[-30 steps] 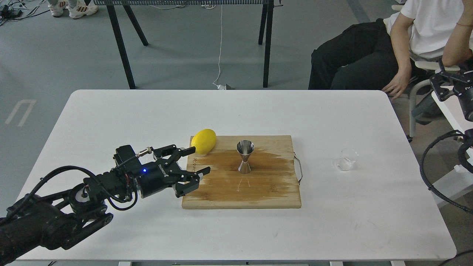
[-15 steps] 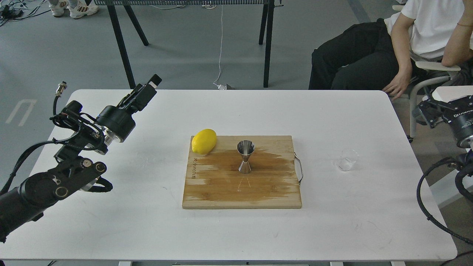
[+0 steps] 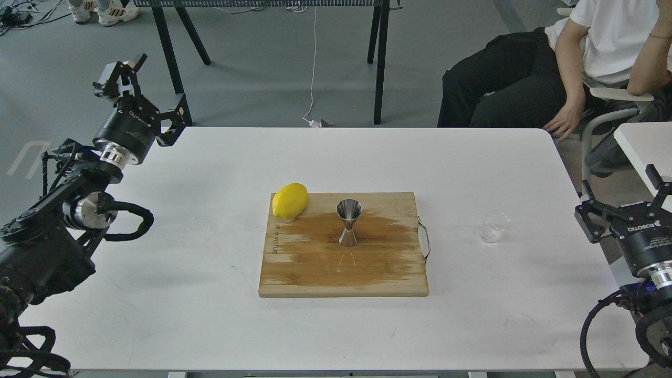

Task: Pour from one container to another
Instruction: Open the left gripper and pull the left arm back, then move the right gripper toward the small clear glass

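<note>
Head view, only camera I have. White rectangular table (image 3: pixel 210 325) with a light wooden cutting board (image 3: pixel 315 278) in the middle; board has a dark wet-looking patch across its centre and a thin metal handle on its right edge.

Small shiny steel hourglass-shaped jigger (image 3: pixel 348 222) stands upright on the board, in the upper middle, on the wet patch. Yellow oval lemon (image 3: pixel 290 200) sits on the board's top-left corner, hanging a bit over the edge, near the jigger but not touching.

Tiny clear round glass cup (image 3: pixel 492 227) is upright on the bare table, right of the board, apart from the board handle. Can't tell from here if anything is in it.

My left gripper (image 3: pixel 149 89) is up over the table's far-left corner, well apart from board and lemon. Its black fingers are spread wide, nothing between them.

My right gripper (image 3: pixel 622 197) is at the right table edge, near the glass cup but apart from it, pointing level. Its black fingers stand wide apart, holding nothing.

Background: person in a white T-shirt and black trousers (image 3: pixel 530 79) seated past the far-right corner, one hand hanging near the table corner. Black-legged table (image 3: pixel 173 63) behind on the grey floor.
</note>
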Available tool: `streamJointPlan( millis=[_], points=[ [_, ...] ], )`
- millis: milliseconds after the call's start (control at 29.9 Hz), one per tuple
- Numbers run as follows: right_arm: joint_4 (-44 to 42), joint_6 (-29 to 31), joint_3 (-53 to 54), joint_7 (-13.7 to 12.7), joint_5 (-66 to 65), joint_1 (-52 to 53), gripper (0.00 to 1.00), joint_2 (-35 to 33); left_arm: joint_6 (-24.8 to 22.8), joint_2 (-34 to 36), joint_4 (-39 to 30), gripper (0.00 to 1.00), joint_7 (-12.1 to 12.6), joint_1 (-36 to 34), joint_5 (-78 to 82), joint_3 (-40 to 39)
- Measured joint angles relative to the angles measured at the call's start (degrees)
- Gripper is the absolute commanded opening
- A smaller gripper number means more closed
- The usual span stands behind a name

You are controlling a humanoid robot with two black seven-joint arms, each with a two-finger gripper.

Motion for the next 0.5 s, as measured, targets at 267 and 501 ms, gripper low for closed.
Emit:
streamJointPlan(
  millis=[267,501],
  points=[
    [0.3,-11.9,-2.6,-1.6,4.0,-0.5,1.00,8.0,-0.8,-0.8,2.3,1.00,0.0,-1.1,-3.5,0.6],
    [0.2,-26.4,-2.9,-2.0,4.6,2.3,1.00,13.1,-0.8,-1.0,2.3,1.00,0.0,-1.0,-3.4,0.9]
  ],
)
